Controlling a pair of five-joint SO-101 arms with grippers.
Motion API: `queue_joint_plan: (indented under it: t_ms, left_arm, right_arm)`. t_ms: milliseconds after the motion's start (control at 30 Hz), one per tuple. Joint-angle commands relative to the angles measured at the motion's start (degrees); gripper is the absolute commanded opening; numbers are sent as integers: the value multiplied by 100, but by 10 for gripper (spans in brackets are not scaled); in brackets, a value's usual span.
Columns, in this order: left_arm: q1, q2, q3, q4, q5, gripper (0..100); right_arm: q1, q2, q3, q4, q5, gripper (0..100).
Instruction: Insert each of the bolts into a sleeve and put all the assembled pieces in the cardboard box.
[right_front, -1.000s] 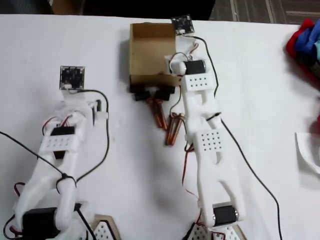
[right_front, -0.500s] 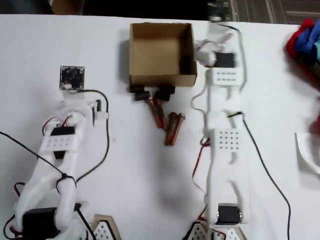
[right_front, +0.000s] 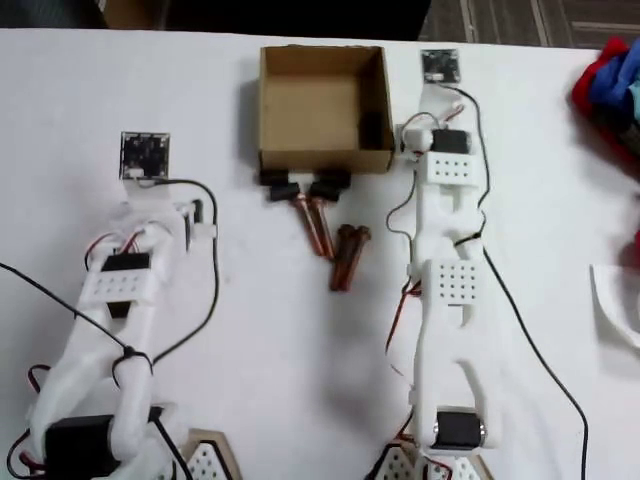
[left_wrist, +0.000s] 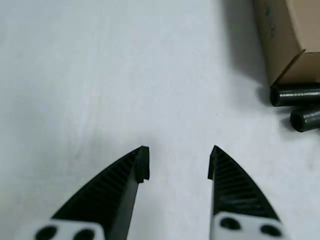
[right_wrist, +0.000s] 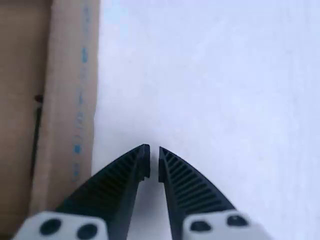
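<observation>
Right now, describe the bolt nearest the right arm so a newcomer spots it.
From the cardboard box at the table's far side, look just in front. Two copper bolts lie together, clear of the black sleeves; it's the bolt nearer the right arm.

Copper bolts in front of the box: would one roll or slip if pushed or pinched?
Likely to roll: the copper bolts have round shanks lying flat on the smooth table. The wider head would probably curve that roll. They look like metal, so probably stiff and perhaps slick.
</observation>
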Motion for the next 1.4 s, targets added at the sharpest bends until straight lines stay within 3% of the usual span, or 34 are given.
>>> queue_joint_plan:
  t_ms: [0,400,733,967,1233,1367]
  left_arm:
    - [62,-18,-22,-114,-35,211]
    - [62,-18,-22,-123,-44,211]
    - [62,-18,-22,-123,-44,211]
    - [62,-18,-22,-123,-44,211]
    - [62,-18,-22,-123,-44,211]
    - [44,-18,-22,-123,-44,211]
  right_arm:
    - [-259,-75,-53,48,44,20]
    - [-514,-75,-53,40,53,20]
    - [-145,-84,-695,189,53,20]
    - [22,-989,-659,1798,853,24]
    - [-295,-1824,-659,3415,993,24]
    - [-664,-2149,-545,3530,1240,24]
